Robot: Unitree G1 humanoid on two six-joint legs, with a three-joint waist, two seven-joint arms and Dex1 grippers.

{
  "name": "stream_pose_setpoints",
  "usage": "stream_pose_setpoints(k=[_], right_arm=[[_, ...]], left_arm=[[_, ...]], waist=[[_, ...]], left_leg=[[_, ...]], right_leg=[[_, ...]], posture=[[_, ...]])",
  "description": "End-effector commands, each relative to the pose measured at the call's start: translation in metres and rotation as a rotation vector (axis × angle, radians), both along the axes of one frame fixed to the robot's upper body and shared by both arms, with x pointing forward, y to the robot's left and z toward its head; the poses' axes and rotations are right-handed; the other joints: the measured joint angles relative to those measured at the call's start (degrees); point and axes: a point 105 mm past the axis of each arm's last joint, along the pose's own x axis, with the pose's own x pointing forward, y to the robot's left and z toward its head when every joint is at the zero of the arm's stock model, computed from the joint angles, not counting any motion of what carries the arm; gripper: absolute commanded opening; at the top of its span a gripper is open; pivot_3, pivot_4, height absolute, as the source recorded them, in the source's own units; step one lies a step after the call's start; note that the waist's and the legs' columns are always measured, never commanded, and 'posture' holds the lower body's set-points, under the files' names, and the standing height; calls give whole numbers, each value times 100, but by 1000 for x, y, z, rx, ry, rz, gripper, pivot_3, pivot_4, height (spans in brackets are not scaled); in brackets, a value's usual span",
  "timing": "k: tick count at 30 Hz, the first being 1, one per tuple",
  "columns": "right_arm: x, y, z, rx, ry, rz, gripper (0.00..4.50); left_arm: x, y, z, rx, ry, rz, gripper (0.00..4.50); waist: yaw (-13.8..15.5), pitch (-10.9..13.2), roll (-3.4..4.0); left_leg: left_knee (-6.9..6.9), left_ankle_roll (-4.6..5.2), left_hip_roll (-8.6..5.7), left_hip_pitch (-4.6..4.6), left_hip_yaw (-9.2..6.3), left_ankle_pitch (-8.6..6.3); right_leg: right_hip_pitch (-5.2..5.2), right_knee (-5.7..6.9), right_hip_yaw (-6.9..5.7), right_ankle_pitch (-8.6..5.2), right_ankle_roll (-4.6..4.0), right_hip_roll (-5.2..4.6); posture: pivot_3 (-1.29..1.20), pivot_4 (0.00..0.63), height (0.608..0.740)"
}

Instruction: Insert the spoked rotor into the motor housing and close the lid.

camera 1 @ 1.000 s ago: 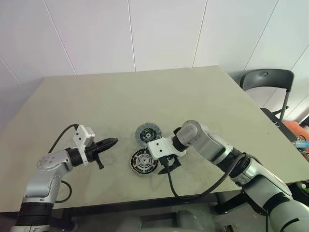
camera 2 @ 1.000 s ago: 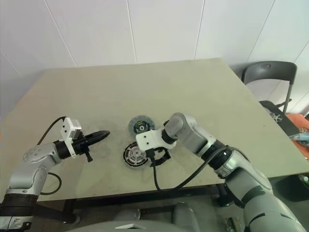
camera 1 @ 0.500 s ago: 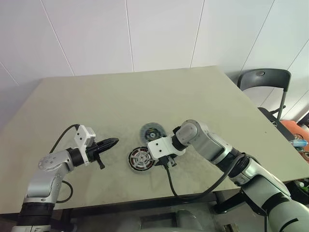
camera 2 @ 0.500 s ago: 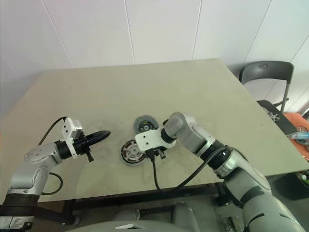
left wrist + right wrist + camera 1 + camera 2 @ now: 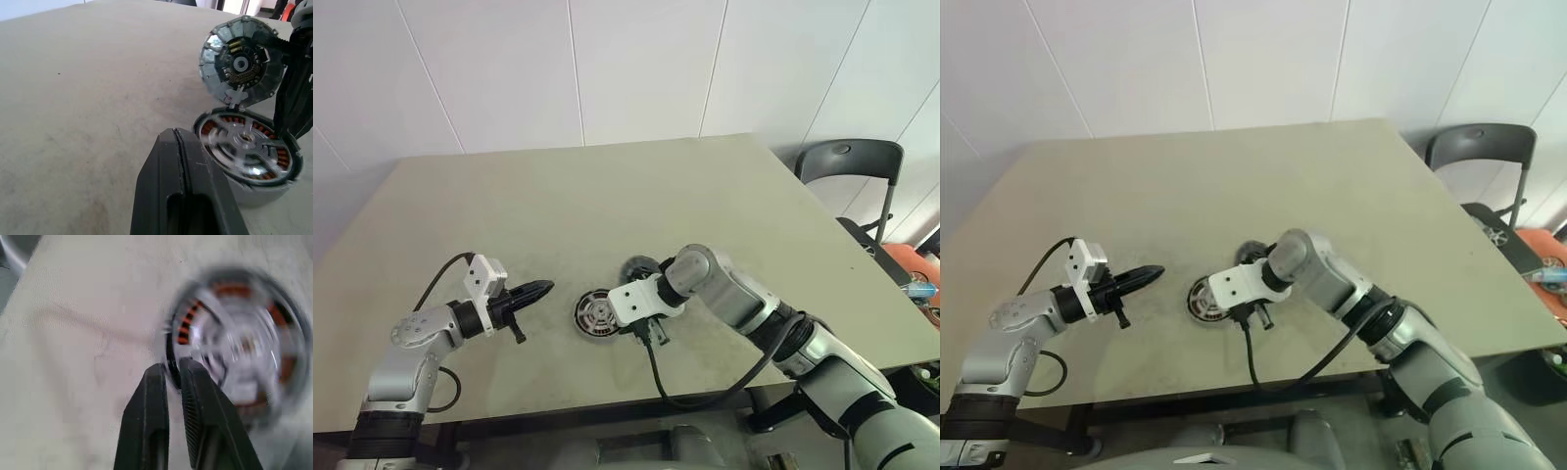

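Right fingers pinch the rim of the motor housing; left fingers (image 5: 183,196) closed.

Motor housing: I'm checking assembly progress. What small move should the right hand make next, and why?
Probably release the rim of the motor housing and go for the lid. The spoked rotor already sits inside, the right hand pinches the rim, and the lid stands tilted beside it, not yet on.

1. The beige worktop (image 5: 607,196) before me is faintly scuffed.
2. A white panelled wall (image 5: 607,69) stands behind its far edge.
3. A dark chair (image 5: 852,166) sits off my right.
4. Orange clutter (image 5: 915,269) lies beyond that chair.
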Motion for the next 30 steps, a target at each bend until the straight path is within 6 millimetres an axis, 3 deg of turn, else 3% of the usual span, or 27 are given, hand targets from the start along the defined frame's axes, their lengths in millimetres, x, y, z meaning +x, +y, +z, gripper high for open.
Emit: stream_pose_setpoints(k=[1,24,30], right_arm=[[6,-1,3,4,-36,-22,200],[13,-6,-3,-17,-56,-49,96],[26,-10,5,1,-82,-90,96]], left_arm=[[2,-2,10,12,-51,-10,0],[2,-2,7,11,-47,-3,0],[1,-2,6,12,-43,-3,0]], waist=[[12,0,-1],[26,0,0],[22,0,0]], left_leg=[[0,0,0,0,0,0],[2,-7,0,4,0,5],[3,-10,1,16,1,7]], right_leg=[[0,0,0,0,0,0],[6,-1,0,3,-7,0],[18,0,0,0,-6,2]], posture=[[0,0,740],[0,0,740],[0,0,740]])
